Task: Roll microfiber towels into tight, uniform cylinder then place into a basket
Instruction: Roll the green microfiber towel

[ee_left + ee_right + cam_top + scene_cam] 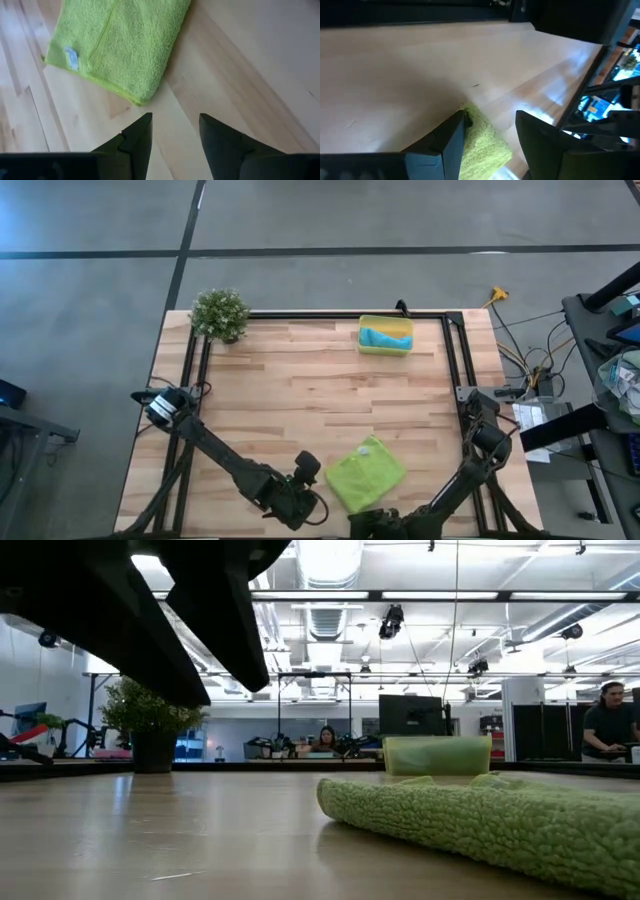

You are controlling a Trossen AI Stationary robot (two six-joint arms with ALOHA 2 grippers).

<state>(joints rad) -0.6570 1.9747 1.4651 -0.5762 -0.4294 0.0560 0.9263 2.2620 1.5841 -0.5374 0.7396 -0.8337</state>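
Observation:
The lime-green towel lies folded flat on the table near its front edge, and its white tag shows in the left wrist view. The turquoise-blue towel lies inside the yellow basket at the table's far edge. My left gripper is open and empty, just left of the green towel and pointing at it. My right gripper is open, low at the towel's near corner, which lies between its fingers. My right gripper has the green towel's near corner between its open fingers, close beside one finger. Whether that finger touches the cloth I cannot tell. The towel lies flat on the table.
A small potted plant stands at the far left corner. A black frame rail runs along the table's right side and far edge. Bare wood lies between the green towel and the basket. People show in the room beyond.

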